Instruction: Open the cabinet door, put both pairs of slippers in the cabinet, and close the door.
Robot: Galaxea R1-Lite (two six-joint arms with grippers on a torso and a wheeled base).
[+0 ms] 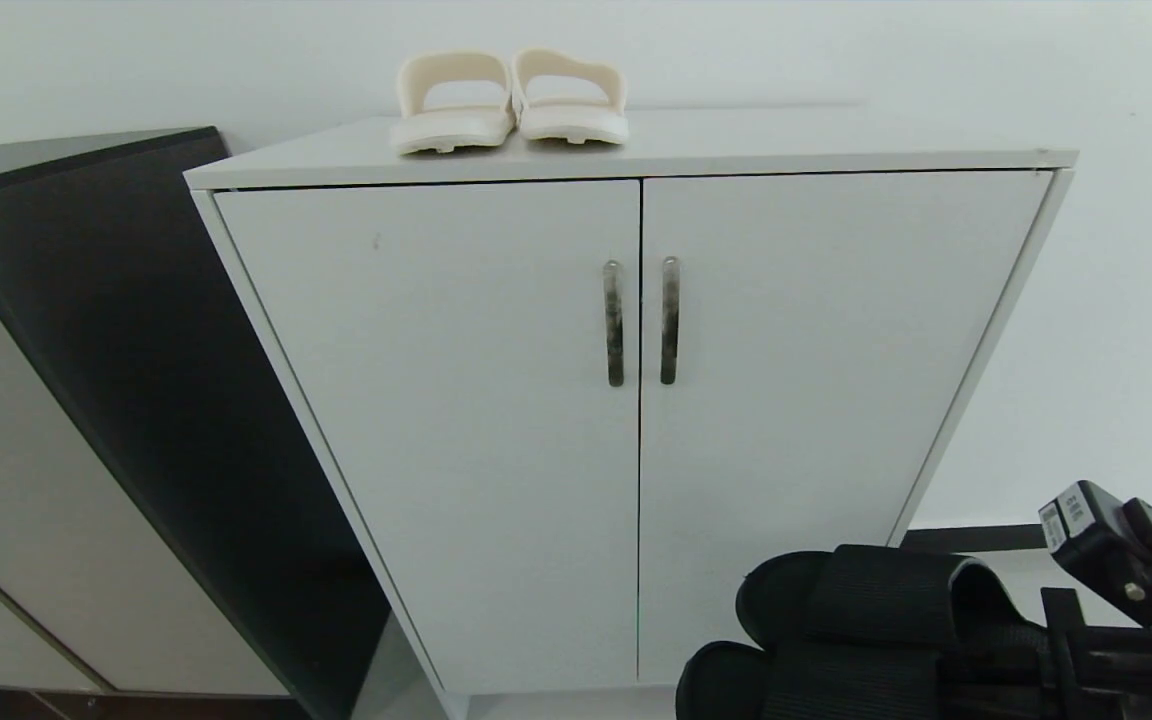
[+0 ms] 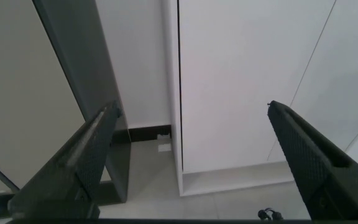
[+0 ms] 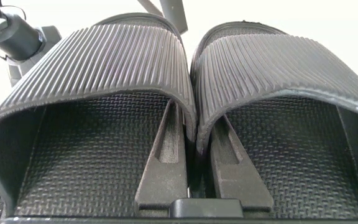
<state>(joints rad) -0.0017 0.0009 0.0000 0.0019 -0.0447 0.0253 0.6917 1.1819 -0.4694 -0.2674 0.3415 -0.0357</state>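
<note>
Right gripper [image 3: 194,134] clamped on black slipper pair [image 3: 123,62] (one finger inside each). Left gripper [image 2: 192,111] spread wide, empty. Cabinet [image 1: 436,420] doors closed; beige slippers [image 1: 511,105] on top.

White two-door cabinet [image 1: 496,420] stands shut. Cream slippers [image 1: 511,100] sit side by side near its top's back edge. Black ribbed slippers [image 1: 866,630] hang together low before its right door.

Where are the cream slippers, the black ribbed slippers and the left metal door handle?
Cream plastic slippers [image 1: 453,126]: head view, front sole of the left one.
Black ribbed rubber slippers [image 3: 129,62]: right wrist view, ribbed strap of one slipper.
Left metal door handle [image 1: 614,325]: head view, middle of the bar.
</note>
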